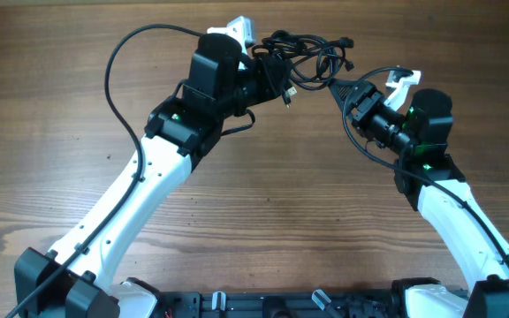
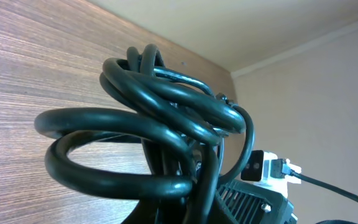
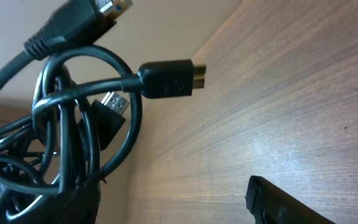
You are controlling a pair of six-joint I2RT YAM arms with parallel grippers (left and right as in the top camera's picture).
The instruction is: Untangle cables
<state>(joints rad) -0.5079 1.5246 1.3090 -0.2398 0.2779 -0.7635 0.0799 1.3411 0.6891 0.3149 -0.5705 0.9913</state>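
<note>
From overhead, the tangle of thin black cables (image 1: 303, 55) is hanging at 12 o'clock above the brown wooden worktop (image 1: 42, 106). The white-and-black left arm (image 1: 148, 177) is reaching in from 7 o'clock, with the left jaws closing tightly on the knot. The matching right arm (image 1: 453, 208) is coming in from 5 o'clock, with the right jaws meeting a strand at the knot's 4 o'clock edge.

In the left wrist view, the cables (image 2: 166, 137) are filling the centre in looping coils. The jaws themselves are hiding behind them.

In the right wrist view, the cables (image 3: 61, 124) are bunching at 9 o'clock, and a metal-tipped black plug (image 3: 166, 78) is pointing towards 3 o'clock. One dark finger (image 3: 278, 198) is showing at 5 o'clock. The jaws are standing wide, with bare worktop (image 3: 278, 93) between them.
</note>
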